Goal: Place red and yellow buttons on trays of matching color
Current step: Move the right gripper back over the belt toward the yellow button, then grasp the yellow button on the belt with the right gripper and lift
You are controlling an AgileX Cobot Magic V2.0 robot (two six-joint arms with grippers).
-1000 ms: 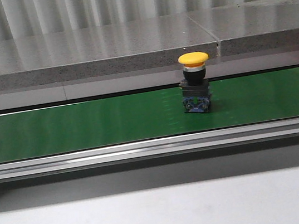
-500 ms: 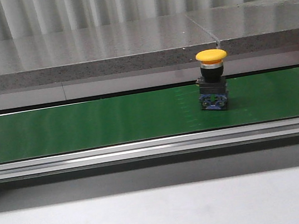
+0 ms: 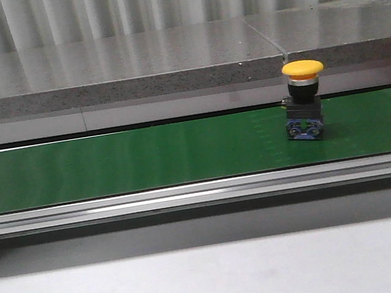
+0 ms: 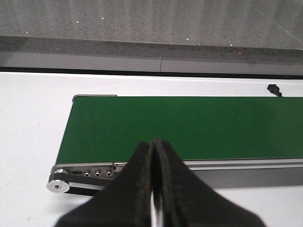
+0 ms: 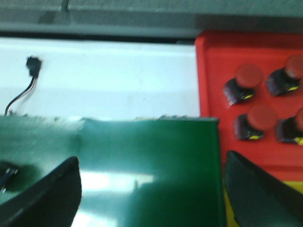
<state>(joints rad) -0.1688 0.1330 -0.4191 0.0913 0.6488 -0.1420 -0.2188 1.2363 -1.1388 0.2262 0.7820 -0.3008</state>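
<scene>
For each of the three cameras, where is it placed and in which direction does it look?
Front view: faces forward across the green conveyor belt at a yellow button; no robot part shows.
Left wrist view: above the belt's roller end; left gripper shut.
Right wrist view: above the belt's other end and red tray holding red buttons; right gripper open.
All three share the belt.

Even, soft overhead light fills the front view, sharp throughout; the polished grey stone ledge [image 3: 116, 59] shows pale vertical reflections. The left wrist view is crisp, only the near black fingers [image 4: 142, 189] soft. The right wrist view is blurred and overexposed, with white glare on the glossy green conveyor belt [image 5: 118, 182]
</scene>
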